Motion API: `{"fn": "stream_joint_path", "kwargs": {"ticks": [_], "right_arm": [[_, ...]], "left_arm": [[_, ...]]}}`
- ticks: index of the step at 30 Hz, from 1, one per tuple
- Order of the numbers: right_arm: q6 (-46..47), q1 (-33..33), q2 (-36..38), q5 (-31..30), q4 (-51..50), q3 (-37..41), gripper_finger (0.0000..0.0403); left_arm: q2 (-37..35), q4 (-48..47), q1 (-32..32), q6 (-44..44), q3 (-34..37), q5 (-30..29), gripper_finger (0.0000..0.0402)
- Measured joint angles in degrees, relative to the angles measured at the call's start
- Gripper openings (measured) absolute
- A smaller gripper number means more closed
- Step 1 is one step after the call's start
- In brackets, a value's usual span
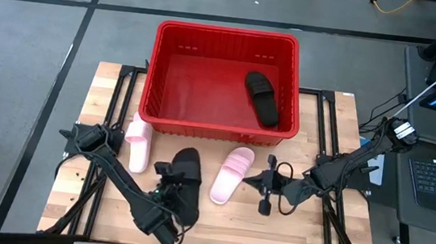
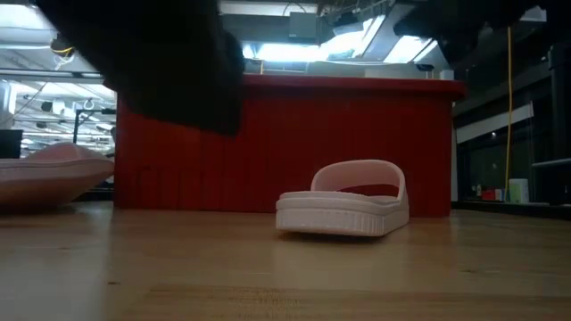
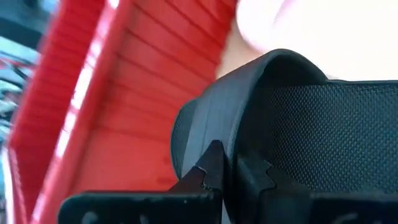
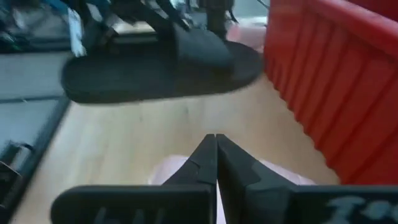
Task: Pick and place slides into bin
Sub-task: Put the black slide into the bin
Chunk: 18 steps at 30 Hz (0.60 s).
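The slides are split four ways: one black slide is pinched by the left gripper, whose fingers are closed tight on the edge of its ribbed strap; in the left wrist view that strap arches over a finely dimpled footbed, and in the right wrist view the sandal shows lifted off the wood, its sole flat and matte. The right gripper is also pressed shut, its toothed fingertips meeting with nothing between them, and it hovers just beside and above a pale pink slide, which lies on the table in front of the bin; from the low view this pink slide has a thick grooved sole and a smooth rounded strap. A second pale pink slide lies near the bin's front left corner, close to the left arm's base. The other black slide lies inside the bin, on its solid red floor toward the right wall. The bin is red plastic with vertically slotted sides and a rolled rim, standing on the far part of the pale wooden table.
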<state>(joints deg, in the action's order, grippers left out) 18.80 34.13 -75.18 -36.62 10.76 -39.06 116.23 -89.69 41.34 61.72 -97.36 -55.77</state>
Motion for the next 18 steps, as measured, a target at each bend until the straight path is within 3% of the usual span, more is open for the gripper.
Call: {"fn": "stream_joint_path", "kwargs": {"ticks": [5,10,18], "right_arm": [[-5.31,0.00,-0.15,5.43,0.53,-3.39,0.0006],[-16.95,0.01,-4.41,5.66,-0.53,-12.22,0.0004],[-22.36,0.01,-17.76,-0.25,-21.64,-32.77,0.0005]], "left_arm": [[-0.01,1.81,0.25,-0.81,0.00,-4.60,0.0006],[-0.01,3.60,-0.26,-2.96,0.00,-10.43,0.0006],[-0.03,4.43,-1.26,-5.00,0.00,-12.29,0.0006]]}}
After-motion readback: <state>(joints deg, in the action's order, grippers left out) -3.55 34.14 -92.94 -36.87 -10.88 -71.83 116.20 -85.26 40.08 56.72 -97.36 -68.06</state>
